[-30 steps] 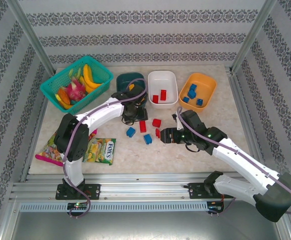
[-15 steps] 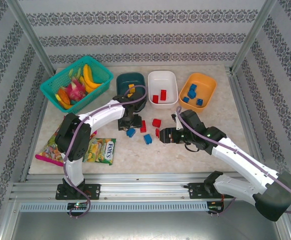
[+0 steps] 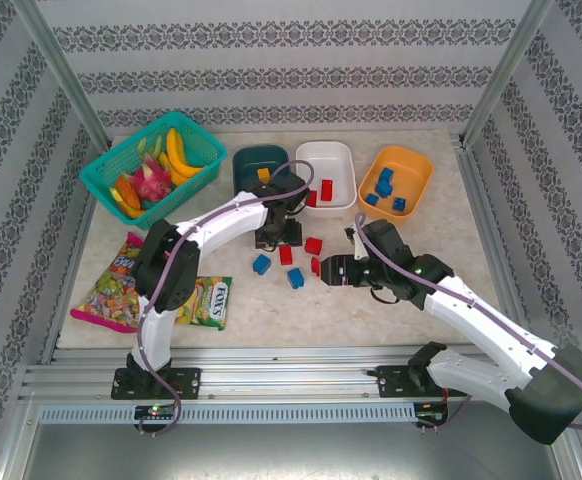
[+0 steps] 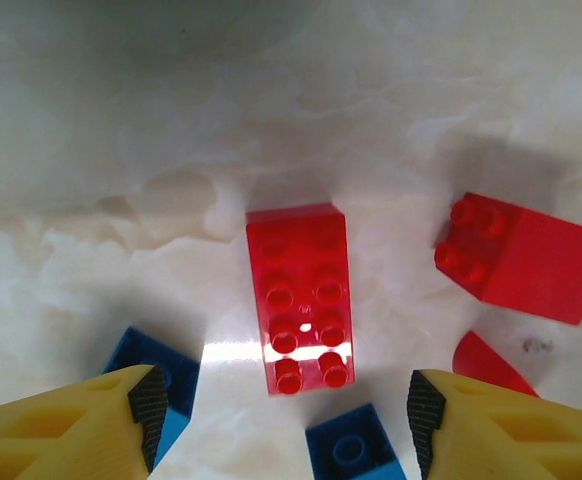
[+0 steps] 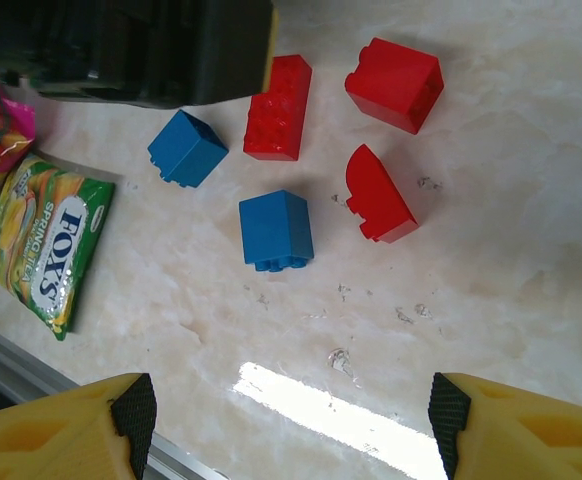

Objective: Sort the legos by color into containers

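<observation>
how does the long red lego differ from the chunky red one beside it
The long red brick is a two-by-four lying studs up; the chunky red brick is shorter and tipped, studs sideways. The long one lies centred ahead of the open left gripper; the chunky one sits off to its side. Both are red, loose on the table.

Three tubs (image 3: 337, 166), five loose bricks (image 3: 285, 254), two candy bags (image 3: 203, 300).

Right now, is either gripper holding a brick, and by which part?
Nothing is held: left gripper and right gripper both have open, empty jaws.
</observation>
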`<move>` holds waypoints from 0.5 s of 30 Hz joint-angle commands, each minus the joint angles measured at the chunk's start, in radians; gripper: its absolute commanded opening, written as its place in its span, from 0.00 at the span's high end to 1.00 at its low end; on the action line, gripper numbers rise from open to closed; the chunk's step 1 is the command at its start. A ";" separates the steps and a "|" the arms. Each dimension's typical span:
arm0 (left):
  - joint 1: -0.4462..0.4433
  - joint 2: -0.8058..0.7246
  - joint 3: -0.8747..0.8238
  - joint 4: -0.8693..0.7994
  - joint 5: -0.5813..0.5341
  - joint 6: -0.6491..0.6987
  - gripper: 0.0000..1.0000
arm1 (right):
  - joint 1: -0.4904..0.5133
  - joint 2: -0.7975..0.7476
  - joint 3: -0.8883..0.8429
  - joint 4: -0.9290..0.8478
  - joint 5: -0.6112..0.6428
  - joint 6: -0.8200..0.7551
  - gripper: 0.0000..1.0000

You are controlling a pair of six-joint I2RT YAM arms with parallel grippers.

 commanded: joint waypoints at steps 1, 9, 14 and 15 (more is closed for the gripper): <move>-0.013 0.047 0.044 -0.056 -0.017 -0.011 0.33 | -0.014 -0.022 -0.013 0.003 -0.012 0.011 0.25; -0.015 0.118 0.073 -0.021 0.010 -0.015 0.41 | -0.029 -0.020 -0.018 0.009 -0.032 0.010 0.25; -0.018 0.127 0.042 0.010 0.015 -0.020 0.52 | -0.039 -0.012 -0.013 0.009 -0.036 0.006 0.25; -0.018 0.130 0.041 0.014 0.016 -0.020 0.53 | -0.041 -0.010 -0.014 0.010 -0.040 0.005 0.25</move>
